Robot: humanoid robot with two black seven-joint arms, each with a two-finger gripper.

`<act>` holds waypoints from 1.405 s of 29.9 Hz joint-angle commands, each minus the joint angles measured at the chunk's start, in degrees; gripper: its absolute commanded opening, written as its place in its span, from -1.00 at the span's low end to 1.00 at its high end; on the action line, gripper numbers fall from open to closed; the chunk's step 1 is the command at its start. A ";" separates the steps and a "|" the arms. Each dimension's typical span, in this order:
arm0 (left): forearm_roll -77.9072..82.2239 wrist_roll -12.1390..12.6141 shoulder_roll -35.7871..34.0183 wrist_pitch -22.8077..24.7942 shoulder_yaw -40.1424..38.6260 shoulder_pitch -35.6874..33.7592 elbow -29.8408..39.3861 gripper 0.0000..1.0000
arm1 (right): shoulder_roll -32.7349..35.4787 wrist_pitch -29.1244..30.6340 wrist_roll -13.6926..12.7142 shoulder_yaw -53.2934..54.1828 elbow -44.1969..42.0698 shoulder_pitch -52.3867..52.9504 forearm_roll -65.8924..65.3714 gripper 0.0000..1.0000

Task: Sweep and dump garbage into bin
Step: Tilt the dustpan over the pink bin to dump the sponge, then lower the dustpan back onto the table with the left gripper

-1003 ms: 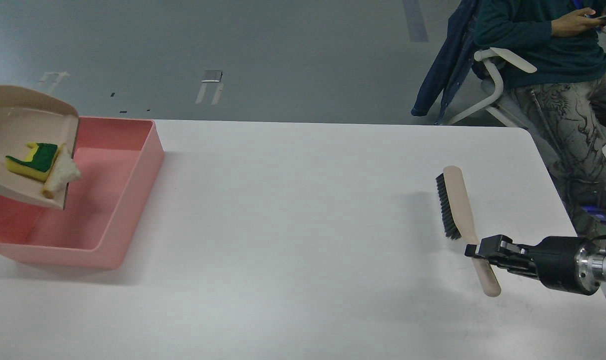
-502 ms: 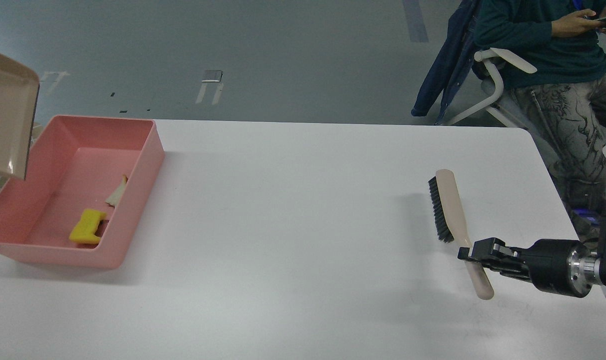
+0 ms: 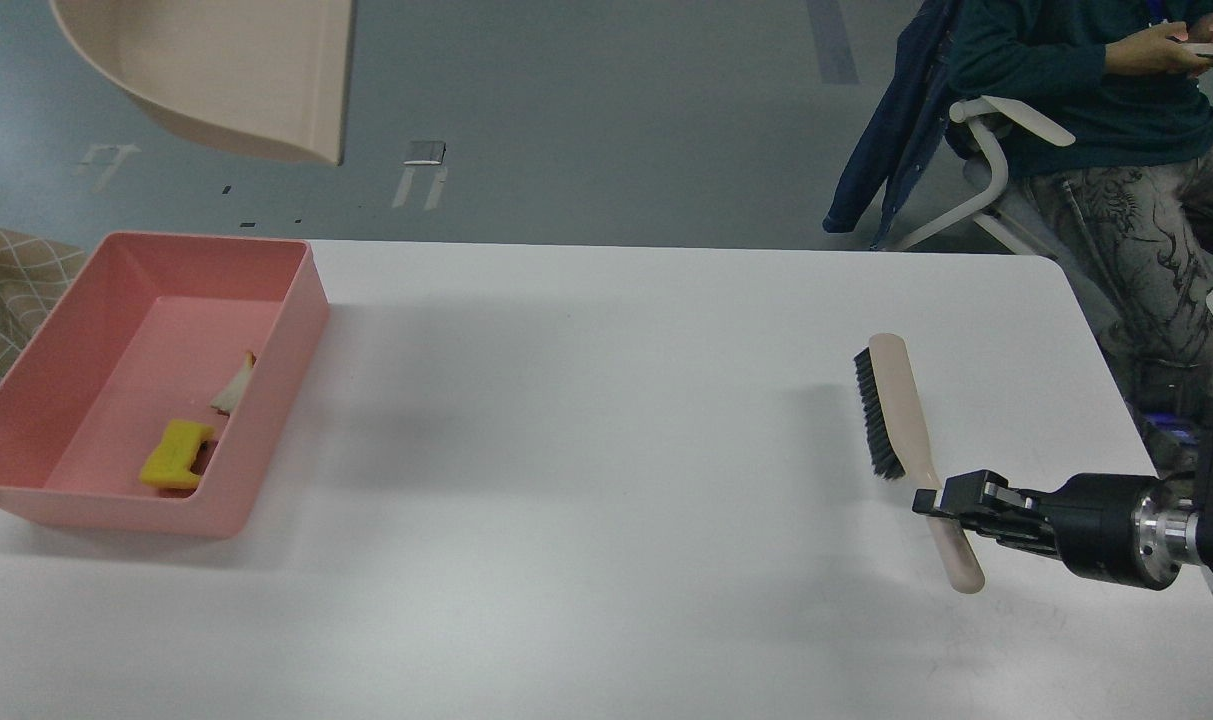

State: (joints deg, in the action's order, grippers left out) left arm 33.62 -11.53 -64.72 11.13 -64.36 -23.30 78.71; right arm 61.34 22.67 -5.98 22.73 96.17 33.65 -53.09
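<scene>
The garbage lies inside the bin (image 3: 296, 300), a shallow pink plastic tray with smooth sloped walls at the left edge of the frame on the matte white table (image 3: 606, 560). The yellow sponge piece (image 3: 174, 455), blocky and porous-looking, sits near the tray's near-right corner; the thin off-white strip (image 3: 234, 390) leans just beyond it by the right wall. No writing is readable anywhere.

The beige dustpan (image 3: 236, 70), smooth with a curved back, hangs at the upper left of the frame, higher and further right than half a second ago, when it tipped at the left edge.

At lower right, the right gripper (image 3: 941, 500) pinches the pale handle of the black-bristled brush (image 3: 896, 410), which appears, though I cannot be sure, slightly shifted left. The left gripper is out of frame.
</scene>
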 commanded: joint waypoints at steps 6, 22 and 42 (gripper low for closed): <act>24.13 8.28 27.80 -3.40 4.69 -2.98 1.01 -1.00 | 0.45 0.01 0.01 0.12 0.07 -0.08 0.01 -1.00; 27.20 7.49 44.06 -12.10 19.36 -2.55 -10.76 -1.00 | 0.45 0.01 0.01 -0.32 0.34 -0.26 0.01 -1.00; 26.94 6.61 45.47 -13.24 19.89 0.44 -14.02 -0.79 | 0.27 0.01 -0.08 -0.41 0.78 -0.43 0.01 -1.00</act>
State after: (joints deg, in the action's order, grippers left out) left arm 60.63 -4.81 -19.24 -2.03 -44.51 -23.34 65.03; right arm 61.61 22.68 -6.05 22.25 96.73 33.24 -53.09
